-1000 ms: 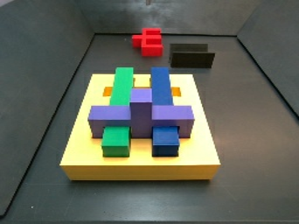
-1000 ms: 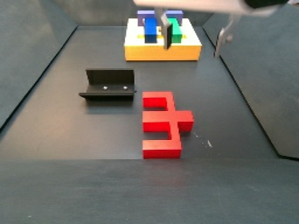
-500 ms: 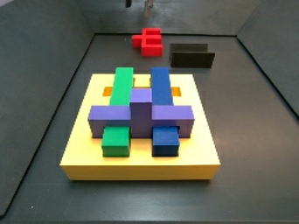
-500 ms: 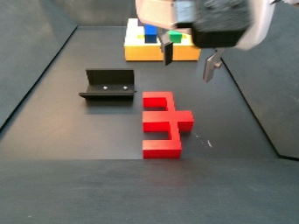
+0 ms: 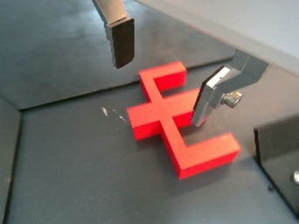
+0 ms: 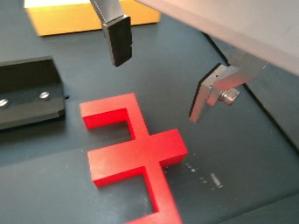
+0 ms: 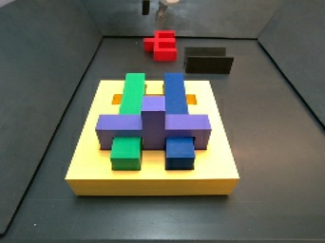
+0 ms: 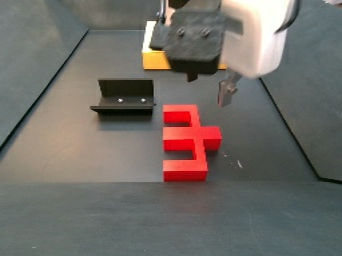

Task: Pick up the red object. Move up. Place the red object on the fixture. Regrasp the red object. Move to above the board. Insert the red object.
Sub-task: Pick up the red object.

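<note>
Step in hand: the pick. The board [image 8: 186, 58] lies well beyond the red object [image 8: 186, 142], which rests flat on the desk [image 8: 80, 140] beside the fixture [image 8: 124, 96]. My gripper [image 6: 163, 68] hangs above the red object, jaws apart and empty; next I judge I must descend and straddle it.

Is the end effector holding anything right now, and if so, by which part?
Nothing is held. The end effector hangs open above the red object, which lies flat on the floor; both wrist views show its fingers apart and clear of the piece.
</note>
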{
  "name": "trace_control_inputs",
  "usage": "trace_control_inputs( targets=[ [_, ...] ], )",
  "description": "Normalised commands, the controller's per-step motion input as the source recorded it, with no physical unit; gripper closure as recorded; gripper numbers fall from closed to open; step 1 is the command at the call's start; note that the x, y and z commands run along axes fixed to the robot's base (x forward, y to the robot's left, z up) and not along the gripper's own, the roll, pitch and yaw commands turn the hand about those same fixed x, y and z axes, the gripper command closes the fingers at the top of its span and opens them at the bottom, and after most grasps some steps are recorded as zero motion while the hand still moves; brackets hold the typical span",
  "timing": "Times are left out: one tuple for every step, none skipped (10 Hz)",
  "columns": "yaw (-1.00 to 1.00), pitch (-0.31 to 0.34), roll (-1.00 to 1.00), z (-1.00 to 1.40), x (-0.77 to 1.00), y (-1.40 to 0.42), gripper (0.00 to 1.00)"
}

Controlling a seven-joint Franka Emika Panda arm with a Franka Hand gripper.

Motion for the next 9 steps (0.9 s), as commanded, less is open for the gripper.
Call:
trace_control_inputs(
  targets=[
    [-0.6,-0.147,-0.42,-0.22,0.04,0.06,0.0],
    [-0.6,-0.156,-0.42,-0.21,0.05,0.06,0.0],
    [-0.56,-0.126,-0.39,-0.26,0.0,0.11,0.0],
    [-0.62,-0.021,-0.16,-0.3,0.0,0.25,0.0],
    [-0.66,-0.001,-0.1,-0.32,0.0,0.27,0.0],
    [-0.53,-0.043,-0.05,-0.34,-0.11,0.4,0.0],
    [-0.51,-0.074,-0.04,-0.35,-0.03,0.33,0.0],
    [-0.56,-0.099,-0.08,-0.33,0.0,0.23,0.0],
    [-0.57,-0.184,-0.17,-0.33,0.0,0.04,0.0]
  ],
)
